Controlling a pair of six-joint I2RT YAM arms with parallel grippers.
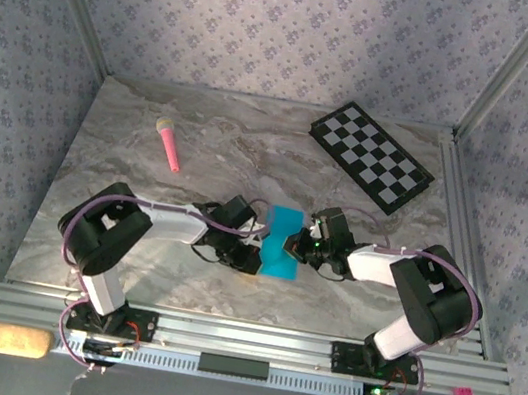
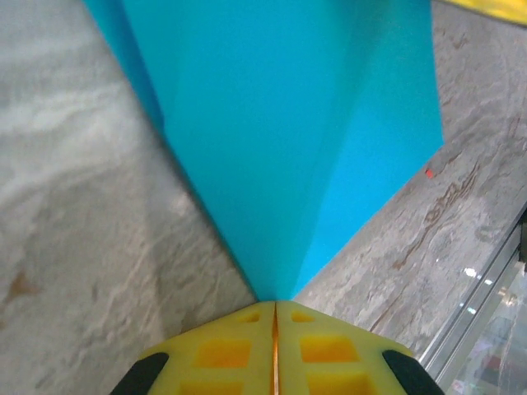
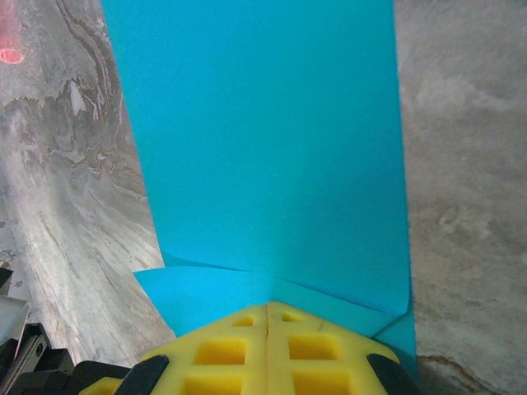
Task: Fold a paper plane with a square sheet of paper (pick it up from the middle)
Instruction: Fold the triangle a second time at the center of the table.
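Note:
The square sheet of paper (image 1: 284, 243) is bright cyan-blue and lies between the two arms at the table's near middle, bent and creased. My left gripper (image 1: 257, 248) is nearly shut on its left edge. In the left wrist view the sheet (image 2: 296, 123) narrows to a point that runs into the nearly closed yellow jaws of the left gripper (image 2: 274, 303). My right gripper (image 1: 295, 248) is shut and rests on the middle of the sheet. In the right wrist view the sheet (image 3: 263, 140) rises from the right gripper (image 3: 267, 306) with a folded flap just above it. The paper plane is out of view.
A pink stick (image 1: 169, 143) lies at the back left, with its end showing in the right wrist view (image 3: 10, 33). A black-and-white checkered board (image 1: 371, 156) sits at the back right. The marble table (image 1: 103, 180) ends in a metal rail (image 1: 241, 334) in front.

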